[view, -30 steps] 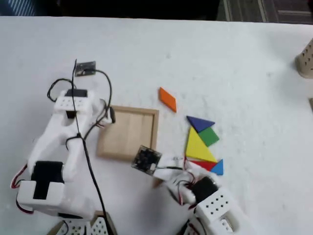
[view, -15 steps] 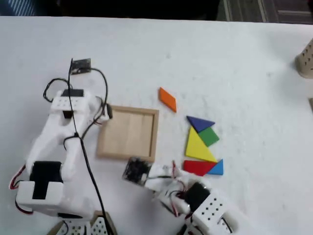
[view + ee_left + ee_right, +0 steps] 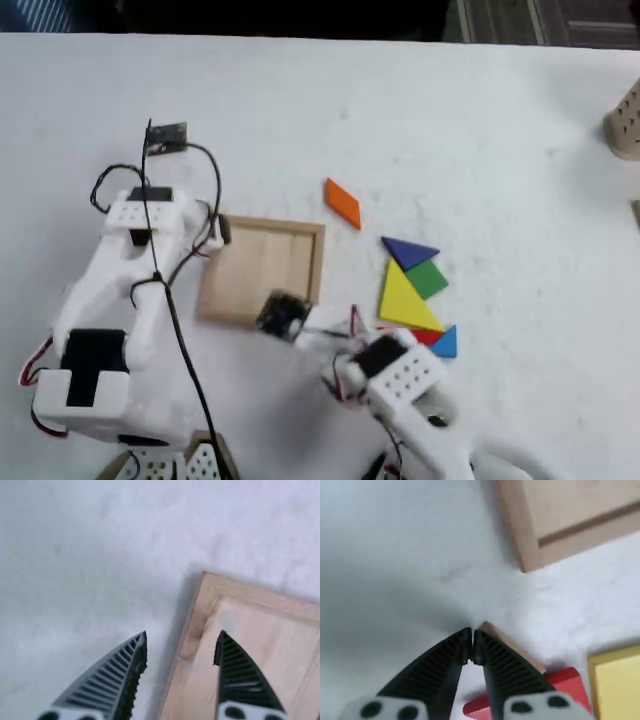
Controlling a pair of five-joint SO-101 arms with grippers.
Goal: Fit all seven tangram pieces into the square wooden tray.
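The square wooden tray [image 3: 262, 272] lies left of centre with nothing in it. My left gripper [image 3: 183, 634] is open astride the tray's [image 3: 210, 587] left rim near a corner, one finger over the floor, one over the cloth. To the tray's right lie an orange parallelogram [image 3: 342, 203], a dark blue triangle [image 3: 408, 250], a green square [image 3: 427, 278], a yellow triangle [image 3: 405, 300], a red triangle [image 3: 428, 337] and a light blue triangle [image 3: 445, 342]. My right gripper [image 3: 471, 632] is shut just off the tray's front corner [image 3: 530, 555]. A tan piece [image 3: 507, 642] lies against one finger, beside the red triangle [image 3: 565, 685].
White cloth covers the table. The right arm [image 3: 395, 375] comes in from the front edge and covers part of the red triangle. A pale perforated object [image 3: 625, 125] stands at the far right edge. Open cloth stretches behind the tray and the pieces.
The right arm has swung left and then forward, so its wrist now sits at the tray's front edge and its body hides part of the red triangle. The left arm has barely shifted.
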